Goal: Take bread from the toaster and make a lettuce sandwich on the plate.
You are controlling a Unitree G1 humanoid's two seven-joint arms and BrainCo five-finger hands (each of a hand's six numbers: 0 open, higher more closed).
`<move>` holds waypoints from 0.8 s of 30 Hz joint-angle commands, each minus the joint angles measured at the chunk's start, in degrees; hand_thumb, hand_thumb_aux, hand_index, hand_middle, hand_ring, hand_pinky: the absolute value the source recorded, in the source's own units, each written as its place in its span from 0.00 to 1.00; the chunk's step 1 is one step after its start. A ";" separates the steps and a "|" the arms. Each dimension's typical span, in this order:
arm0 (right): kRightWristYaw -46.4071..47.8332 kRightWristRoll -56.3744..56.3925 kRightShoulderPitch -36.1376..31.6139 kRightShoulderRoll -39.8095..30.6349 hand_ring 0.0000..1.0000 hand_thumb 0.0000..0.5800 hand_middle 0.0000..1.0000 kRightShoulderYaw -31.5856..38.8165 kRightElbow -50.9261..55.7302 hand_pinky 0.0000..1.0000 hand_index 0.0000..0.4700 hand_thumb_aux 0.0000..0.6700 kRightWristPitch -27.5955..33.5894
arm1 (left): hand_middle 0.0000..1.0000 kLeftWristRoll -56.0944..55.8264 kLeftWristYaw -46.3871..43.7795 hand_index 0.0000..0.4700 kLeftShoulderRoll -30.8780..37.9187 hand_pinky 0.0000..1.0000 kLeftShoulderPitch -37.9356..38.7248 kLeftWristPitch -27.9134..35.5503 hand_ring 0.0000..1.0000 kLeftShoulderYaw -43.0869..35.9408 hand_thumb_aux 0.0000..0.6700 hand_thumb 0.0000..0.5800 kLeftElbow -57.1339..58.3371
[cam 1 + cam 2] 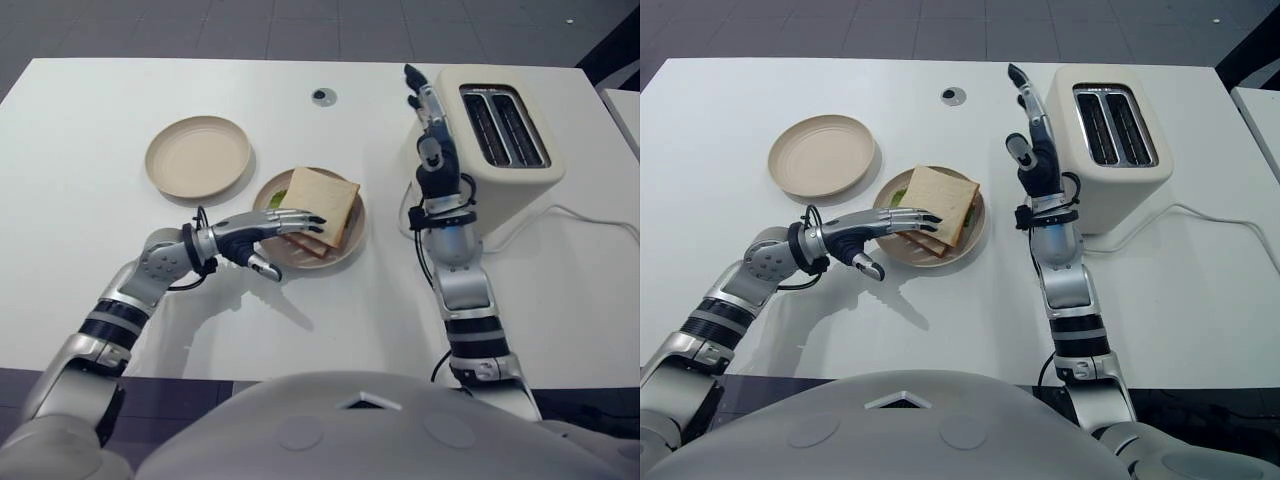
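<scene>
Left eye view, desk: We see a white desk [90, 130] with two plates and a toaster on it.
Left eye view, toaster: The toaster [505, 135] stands at the far right with its two slots facing up. A white cord [590, 215] runs off to the right.
Left eye view, sandwich plate: The sandwich plate [340, 255] sits in the middle of the desk.
Left eye view, bread: A slice of bread [322, 205] lies on top, with more bread under it. A bit of green lettuce [279, 199] peeks out at the far left side.
Left eye view, other plate: The other plate [198, 156] sits just beside it, farther away and to the left.
Left eye view, left hand: The left hand [262, 238] is stretched out flat and holds nothing. Its fingertips lie well inside the rim of the sandwich plate, over the near part of the top slice of bread.
Right eye view, right hand: The right hand [1035, 140] stands up tall just left of the toaster [1120, 150]. Its fingers are spread and it holds nothing.
Right eye view, bread: We see the bread [942, 202] on the sandwich plate [965, 240], well apart from the toaster.
</scene>
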 commanded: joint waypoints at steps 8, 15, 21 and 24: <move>43.34 22.85 8.99 -21.25 1.00 1.00 1.00 13.68 -5.81 1.00 1.00 1.00 -2.59 | 1.00 -42.02 -35.02 1.00 9.27 1.00 11.06 4.19 1.00 -0.66 1.00 1.00 -14.08; 44.36 7.20 7.37 -25.89 1.00 1.00 1.00 15.13 4.27 1.00 1.00 1.00 -3.97 | 1.00 -14.83 -28.95 1.00 4.18 1.00 3.90 4.17 1.00 1.34 1.00 1.00 4.97; 27.30 -2.78 -1.27 -17.07 1.00 1.00 1.00 10.99 15.46 1.00 1.00 1.00 -1.30 | 1.00 9.78 -3.55 0.74 -5.05 1.00 -7.38 3.22 1.00 2.89 0.74 0.93 18.68; 17.06 -4.17 -6.16 -13.04 1.00 1.00 1.00 6.46 20.67 1.00 1.00 1.00 1.97 | 1.00 20.46 14.67 0.93 -8.28 1.00 -14.59 4.81 1.00 3.21 0.93 1.00 26.83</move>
